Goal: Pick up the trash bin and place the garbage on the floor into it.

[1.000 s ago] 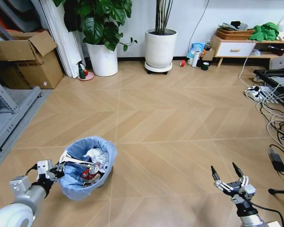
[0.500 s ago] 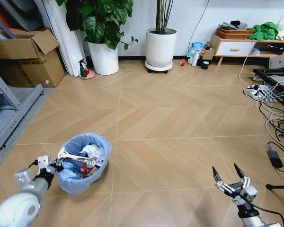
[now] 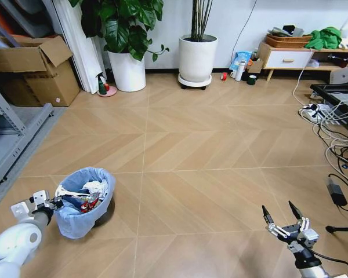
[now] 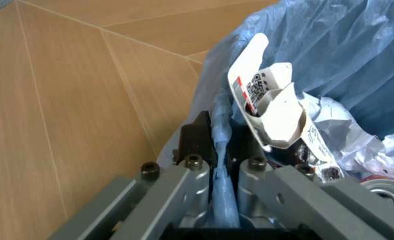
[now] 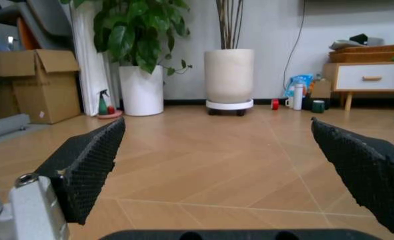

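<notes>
So the trash bin (image 3: 84, 201) has slid further toward the robot's left side and lower since a second ago, carried by the left gripper (image 3: 51, 204), which is clamped on its bag-lined rim (image 4: 221, 150). It looks light, but the liner's soft and slippery, so grab the rim itself. The right gripper (image 3: 285, 219) hovers spread wide, holding nothing.

Light-blue-lined trash bin (image 3: 81, 204), chevron floor (image 3: 209, 150)
</notes>
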Controlling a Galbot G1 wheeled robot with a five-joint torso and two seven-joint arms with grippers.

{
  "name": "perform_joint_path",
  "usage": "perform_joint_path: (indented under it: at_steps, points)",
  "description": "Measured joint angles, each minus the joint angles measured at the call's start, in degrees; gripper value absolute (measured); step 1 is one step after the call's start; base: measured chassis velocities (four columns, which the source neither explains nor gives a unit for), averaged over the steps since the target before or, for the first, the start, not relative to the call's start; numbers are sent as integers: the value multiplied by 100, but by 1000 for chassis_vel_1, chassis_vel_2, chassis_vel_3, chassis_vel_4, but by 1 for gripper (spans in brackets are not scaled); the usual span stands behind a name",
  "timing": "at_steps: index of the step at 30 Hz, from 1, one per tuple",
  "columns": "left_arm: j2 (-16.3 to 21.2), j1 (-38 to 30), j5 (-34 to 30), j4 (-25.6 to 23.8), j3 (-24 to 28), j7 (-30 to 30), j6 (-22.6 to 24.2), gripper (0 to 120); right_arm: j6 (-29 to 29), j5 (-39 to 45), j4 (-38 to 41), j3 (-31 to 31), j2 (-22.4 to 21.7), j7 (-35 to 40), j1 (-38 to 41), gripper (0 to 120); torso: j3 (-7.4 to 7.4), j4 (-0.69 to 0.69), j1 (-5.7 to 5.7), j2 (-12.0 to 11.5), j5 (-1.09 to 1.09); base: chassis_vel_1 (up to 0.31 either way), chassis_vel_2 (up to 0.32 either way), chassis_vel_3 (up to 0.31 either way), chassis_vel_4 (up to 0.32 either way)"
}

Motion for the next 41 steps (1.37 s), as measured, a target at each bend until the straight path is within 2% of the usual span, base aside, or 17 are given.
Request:
perform_joint_path:
  at_steps: [2, 3, 5, 7, 9, 10, 12, 13, 17, 18, 22, 23, 25, 31, 34, 41]
  points:
    - [18, -1, -21, 4, -1, 17, 0, 11, -6, -18, 12, 0, 13, 25, 0, 100, 0, 0, 0, 0, 2, 0, 0, 0, 0]
    - [32, 23, -40, -1, -24, 48, 0, 20, -23, -68, 31, 2, 30, 100, 0, 100, 0, 2, 0, 0, 2, 0, 0, 0, 0]
    - [34, 42, -42, -14, -37, 51, 0, 22, -29, -94, 41, 3, 35, 150, -1, 100, 0, 1, 0, 0, 1, 0, 0, 0, 0]
    - [34, 95, -27, -69, -72, 39, -20, 30, -35, -203, 73, -5, 41, 437, 2, 100, 0, 1, 0, 0, 0, 0, 0, 0, 0]
    - [34, 215, 146, -201, -158, -69, -86, 41, -13, -423, 128, -42, 31, 896, 22, 100, 0, 1, 0, 0, 1, 0, 0, 0, 0]
    - [34, 215, 146, -201, -158, -69, -86, 41, -13, -423, 128, -42, 31, 896, 22, 100, 0, 1, 0, 0, 1, 0, 0, 0, 0]
    - [33, 321, 420, -327, -236, -138, -261, 52, 71, -671, 156, -102, 6, 1327, 48, 100, 0, 2, 0, 0, 1, 0, 0, 0, 0]
    - [33, 321, 420, -327, -236, -138, -261, 52, 71, -671, 156, -102, 6, 1327, 48, 100, 0, 2, 0, 0, 1, 0, 0, 0, 0]
    - [-21, 460, 603, -591, -381, -235, -395, 70, 116, -805, 169, -186, -2, 1567, 80, 100, 0, 1, 0, 0, 1, 0, 0, 0, 0]
    - [-21, 460, 603, -591, -381, -235, -395, 70, 116, -805, 169, -186, -2, 1567, 80, 100, 0, 1, 0, 0, 1, 0, 0, 0, 0]
    - [-288, 568, 838, -1108, -409, -248, -657, 89, 82, -794, 145, -447, 34, 1746, 394, 100, 0, 0, 0, 0, 0, 0, 0, 0, 0]
    - [-288, 568, 838, -1108, -409, -248, -657, 89, 82, -794, 145, -447, 34, 1746, 394, 100, 0, 0, 0, 0, 0, 0, 0, 0, 0]
    - [-482, 610, 1020, -1414, -312, -241, -747, 97, 49, -787, 87, -631, 58, 1861, 655, 100, 0, 1, 0, 0, 4, 0, 0, 0, 0]
    - [-893, 655, 1478, -1970, 219, -131, -893, 100, -32, -777, -139, -1147, 77, 2074, 1433, 100, 0, 0, 0, 0, 1, 0, 0, 0, 0]
    - [-1033, 719, 1687, -2058, 397, -19, -979, 100, -33, -779, -365, -1488, 121, 2150, 1832, 100, 0, 2, 0, 0, 1, 0, 0, 0, 0]
    - [-1118, 672, 1791, -1957, 453, 83, -1107, 100, -87, -740, -739, -1916, 192, 2204, 2409, 100, 0, 2, 0, 0, 0, 0, 0, 0, 0]
